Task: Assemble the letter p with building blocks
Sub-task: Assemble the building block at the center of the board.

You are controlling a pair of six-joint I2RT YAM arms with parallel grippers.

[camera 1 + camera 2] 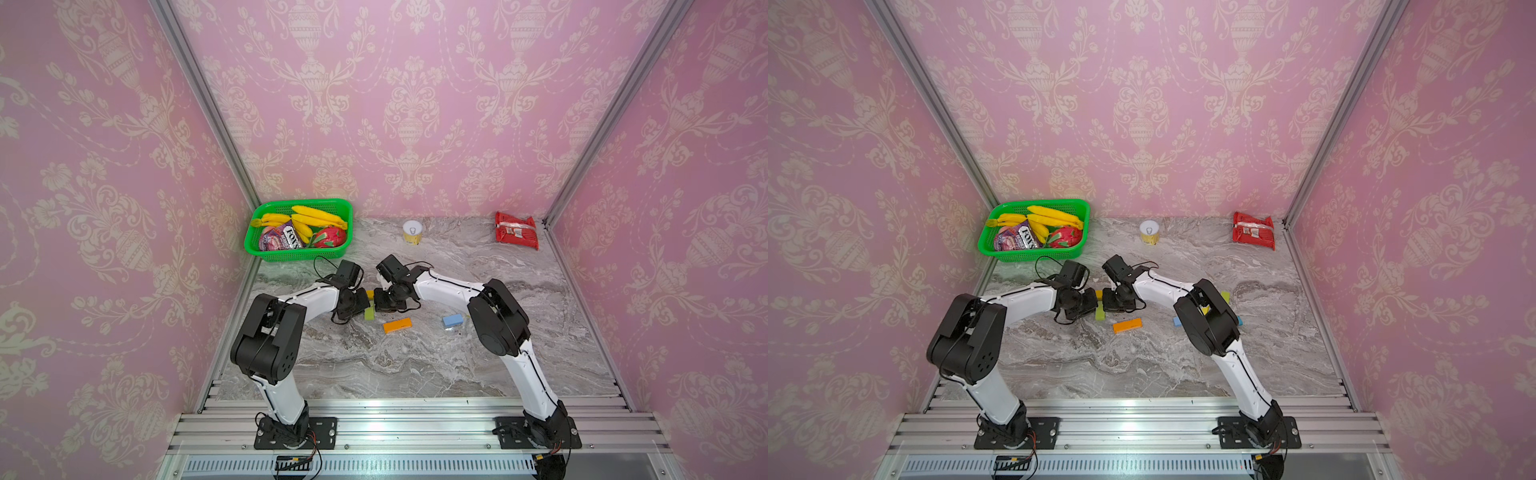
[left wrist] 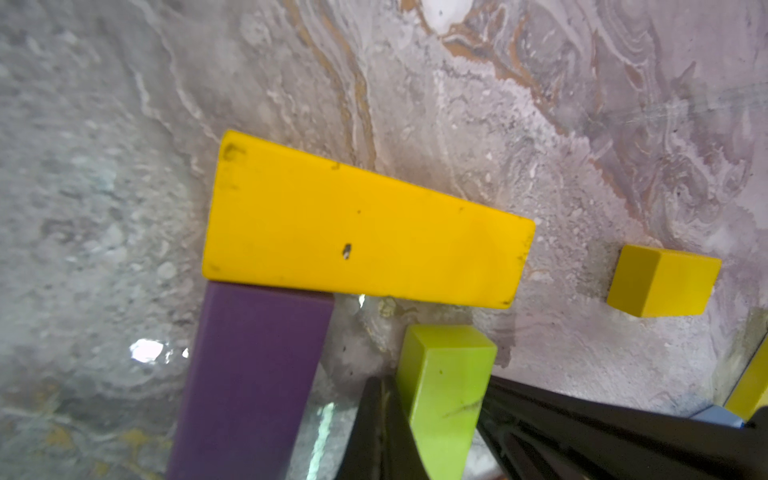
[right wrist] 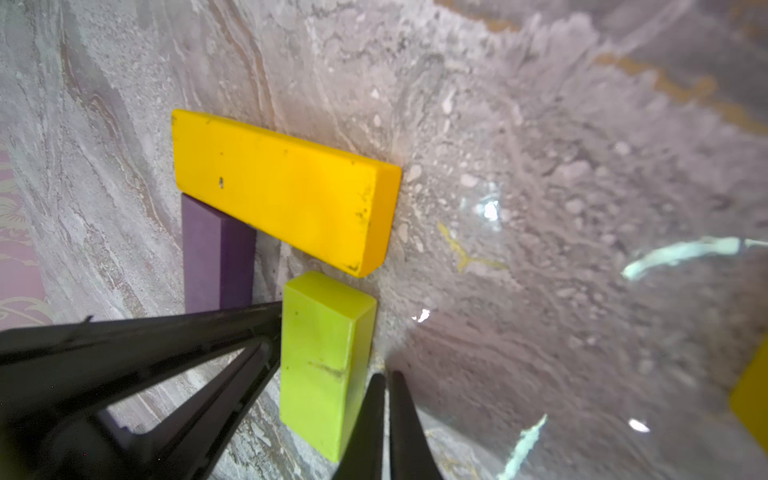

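A yellow bar (image 2: 361,232) lies flat with a purple bar (image 2: 249,374) butted against one end, making a corner. A lime green block (image 3: 322,361) lies beside the purple bar, just short of the yellow bar's other end. My left gripper (image 2: 382,399) is shut, its fingers against one side of the lime block. My right gripper (image 3: 386,378) is shut too, its tips against the opposite side. Neither has the block between its jaws. In both top views the two gripper heads meet over the lime block (image 1: 369,312). An orange bar (image 1: 397,325) and a light blue block (image 1: 452,320) lie loose nearby.
A green basket (image 1: 266,253) with bananas and packets stands at the back left. A small can (image 1: 412,232) sits at the back middle and a red snack packet (image 1: 516,230) at the back right. A small yellow block (image 2: 663,280) lies past the yellow bar's end.
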